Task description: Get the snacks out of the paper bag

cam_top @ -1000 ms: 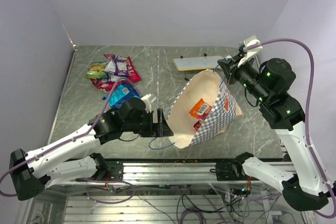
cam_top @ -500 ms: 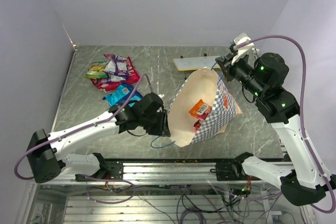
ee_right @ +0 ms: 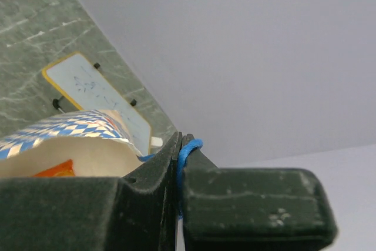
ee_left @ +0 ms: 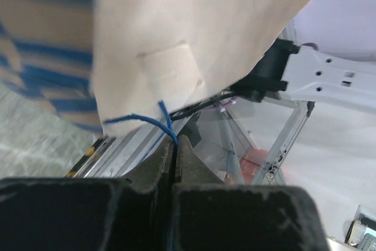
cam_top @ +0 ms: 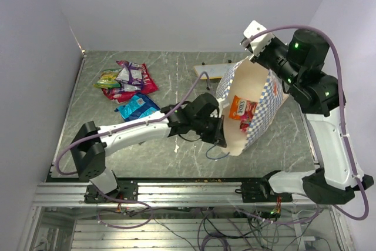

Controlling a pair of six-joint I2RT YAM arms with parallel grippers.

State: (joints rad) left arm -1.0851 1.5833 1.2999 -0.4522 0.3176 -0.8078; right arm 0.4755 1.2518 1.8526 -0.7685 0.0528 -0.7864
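Over on the far left of the table, the snacks (cam_top: 126,86) already out sit in the same loose heap as a second ago: green-yellow, purple, red-pink and blue packets, well apart from the action. Moving right, here's the big change: the left gripper (ee_left: 175,145), which hung wide open beside the bag's near rim a moment back, has reached across and snapped fully shut on the near cord handle (ee_left: 135,117), the blue cord pinched right between its fingers while a loop of it dangles below. Next we come to the paper bag (cam_top: 264,116) itself, and it has travelled. It hung from the right gripper mid-right, and now it's swung up and to the right, mouth gaping toward us, strung between both arms. Inside we can still spot an orange packet (cam_top: 238,107) with a red packet (cam_top: 251,109) just beside it, resting against the cream wall. At the top right, the right gripper (ee_right: 180,145) stays clamped tight on the far cord handle (ee_right: 192,144), lifted higher than before. So we'd call it this way: both handles are secured and the mouth is spread, but neither claw is free to reach in, so tipping the bag to spill those last packets looks like the play.
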